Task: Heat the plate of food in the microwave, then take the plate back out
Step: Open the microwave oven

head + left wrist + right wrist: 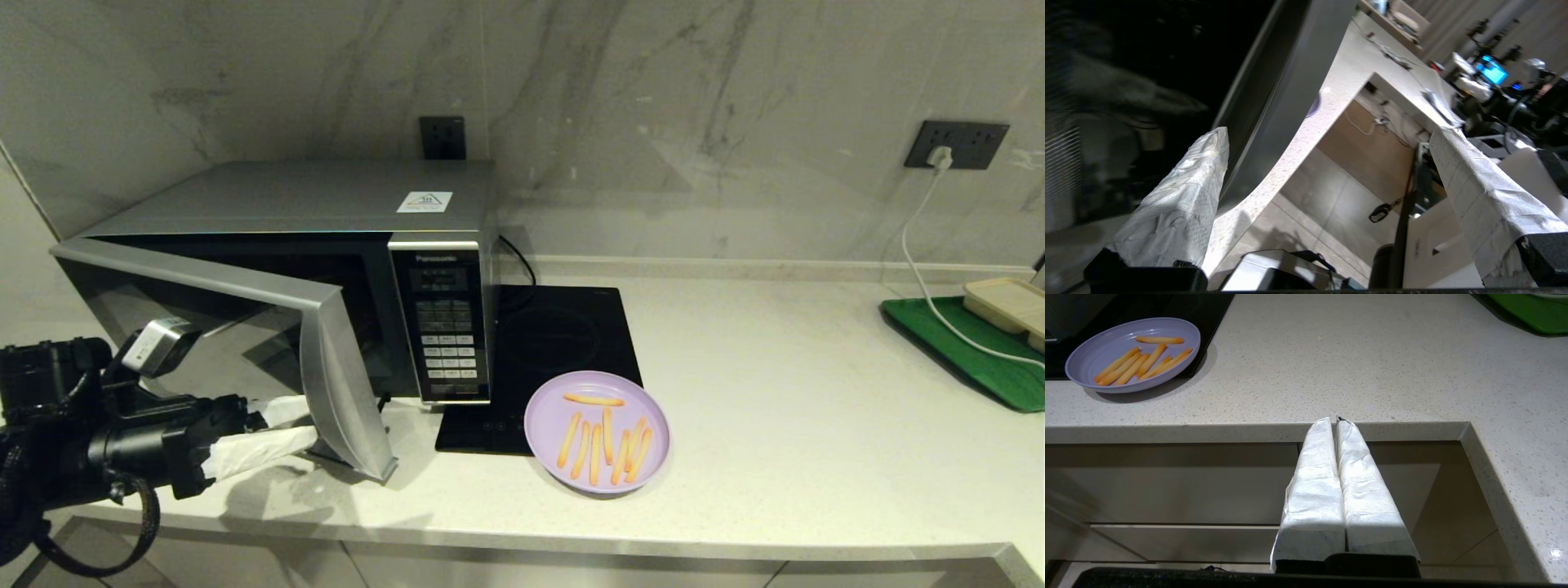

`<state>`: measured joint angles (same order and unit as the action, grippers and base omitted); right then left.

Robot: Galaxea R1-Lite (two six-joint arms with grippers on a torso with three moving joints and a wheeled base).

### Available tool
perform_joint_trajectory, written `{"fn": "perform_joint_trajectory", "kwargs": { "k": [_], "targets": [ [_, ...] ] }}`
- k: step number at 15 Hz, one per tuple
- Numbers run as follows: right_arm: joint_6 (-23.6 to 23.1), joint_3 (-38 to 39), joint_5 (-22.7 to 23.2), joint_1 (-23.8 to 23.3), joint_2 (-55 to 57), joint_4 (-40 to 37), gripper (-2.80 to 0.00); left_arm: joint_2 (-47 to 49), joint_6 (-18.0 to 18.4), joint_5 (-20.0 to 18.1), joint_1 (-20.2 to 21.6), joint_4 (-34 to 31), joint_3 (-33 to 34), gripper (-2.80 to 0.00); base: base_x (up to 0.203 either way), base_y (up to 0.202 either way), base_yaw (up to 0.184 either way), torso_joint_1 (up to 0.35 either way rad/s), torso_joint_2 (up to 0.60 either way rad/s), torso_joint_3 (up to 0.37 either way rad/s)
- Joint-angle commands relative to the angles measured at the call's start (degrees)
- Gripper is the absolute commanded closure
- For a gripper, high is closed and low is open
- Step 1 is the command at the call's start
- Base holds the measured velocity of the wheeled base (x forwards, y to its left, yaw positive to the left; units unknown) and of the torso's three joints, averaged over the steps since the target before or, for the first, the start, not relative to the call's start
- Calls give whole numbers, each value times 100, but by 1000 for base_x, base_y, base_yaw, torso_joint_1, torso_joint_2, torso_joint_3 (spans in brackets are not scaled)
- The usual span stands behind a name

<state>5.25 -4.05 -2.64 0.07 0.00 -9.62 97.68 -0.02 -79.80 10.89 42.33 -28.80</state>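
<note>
The silver microwave [286, 196] stands at the back left with its dark glass door [204, 335] swung partly out over the counter. My left gripper [304, 423] is open at the door's free edge [1290, 81], which lies between the white-wrapped fingers [1200, 175]; nothing is clamped. The lilac plate [545, 412] with several orange fries [604, 437] rests on the counter to the right of the microwave, half over a cooktop corner. In the right wrist view the plate [1094, 359] lies far off. My right gripper [1336, 421] is shut and empty, above the counter's front edge, outside the head view.
A flat black induction cooktop [563, 335] lies beside the microwave. At the far right a green tray [971, 351] carries a beige compartment tray [1008, 302], and a white cable [922, 269] runs to a wall socket. The counter [816, 425] ends in a front edge near me.
</note>
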Motion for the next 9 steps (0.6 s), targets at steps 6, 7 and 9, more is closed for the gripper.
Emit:
{"fn": "perform_joint_trajectory", "kwargs": {
  "k": [6, 7, 9],
  "targets": [
    [3, 0, 0, 1, 0, -5, 0, -2632, -15, 200, 1231, -174, 1036, 0, 0, 0, 0, 0, 0, 0],
    [3, 0, 0, 1, 0, -5, 0, -3150, -26, 302, 1385, -369, 1084, 0, 0, 0, 0, 0, 0, 0],
    [3, 0, 0, 1, 0, -5, 0, -4191, -43, 731, 1541, -1010, 919, 0, 0, 0, 0, 0, 0, 0]
  ]
}}
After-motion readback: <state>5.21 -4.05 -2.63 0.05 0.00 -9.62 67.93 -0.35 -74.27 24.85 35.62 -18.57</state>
